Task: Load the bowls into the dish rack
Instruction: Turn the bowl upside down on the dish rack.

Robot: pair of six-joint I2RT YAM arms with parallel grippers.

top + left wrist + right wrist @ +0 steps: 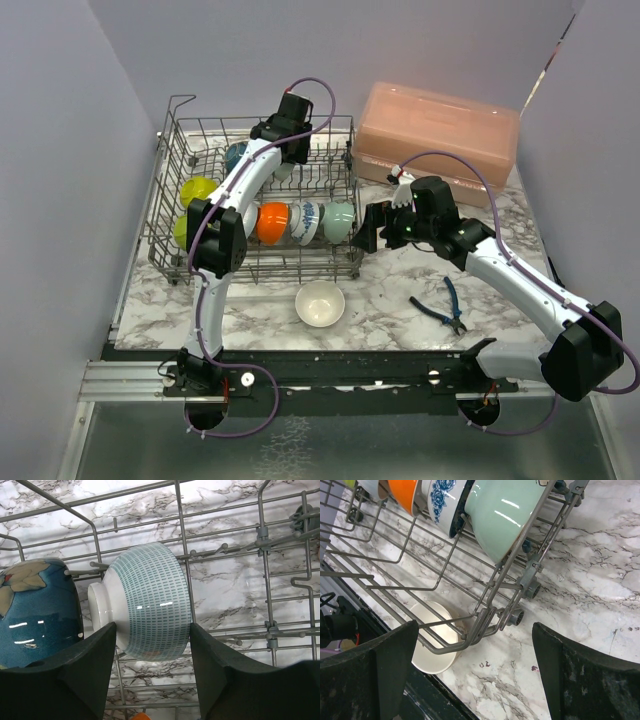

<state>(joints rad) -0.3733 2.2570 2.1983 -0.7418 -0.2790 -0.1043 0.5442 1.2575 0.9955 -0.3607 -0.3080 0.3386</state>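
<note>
Dish rack [320, 165]: stood on the table's [400, 300] left half.
Near row of bowls [300, 222]: sat along the rack's near side.
Far-side bowl [145, 607]: sat in the rack between the left gripper's [152, 630] fingers, with a neighbour bowl [35, 615] just left.
Lone bowl [320, 304]: lay on the table, just near of the rack.
Lidded box [437, 135]: stood far right, beside the rack.
Pliers [440, 308]: lay near right.

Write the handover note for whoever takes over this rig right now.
Left gripper: jaws either side of the teal-dashed bowl, which stands on edge in the dish rack; can't tell if it is gripped.
Right gripper: open, empty, by the rack's right end.
Done: lime bowls, orange bowl, blue-flowered bowl, pale teal bowl and dark blue bowl racked.
Left: cream bowl on the table, in front of the rack.
</note>
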